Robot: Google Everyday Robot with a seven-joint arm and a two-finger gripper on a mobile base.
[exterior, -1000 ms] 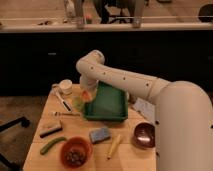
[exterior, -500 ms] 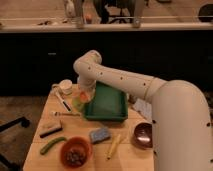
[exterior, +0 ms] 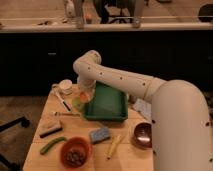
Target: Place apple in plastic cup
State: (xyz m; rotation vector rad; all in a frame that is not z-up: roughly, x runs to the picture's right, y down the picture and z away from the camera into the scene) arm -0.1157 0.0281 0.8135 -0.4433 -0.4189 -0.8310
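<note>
One apple (exterior: 83, 94) sits at the gripper (exterior: 84, 96), directly above the plastic cup (exterior: 80, 103); the fingers are shut.

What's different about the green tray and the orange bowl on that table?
The green tray is rectangular and looks bare inside; the orange bowl is round and holds something dark and lumpy. The tray sits mid-table beside the gripper, which hangs over the plastic cup at the apple; the bowl sits at the near edge, away from the arm. The tray is the larger one. Both rest flat on the wooden table.
</note>
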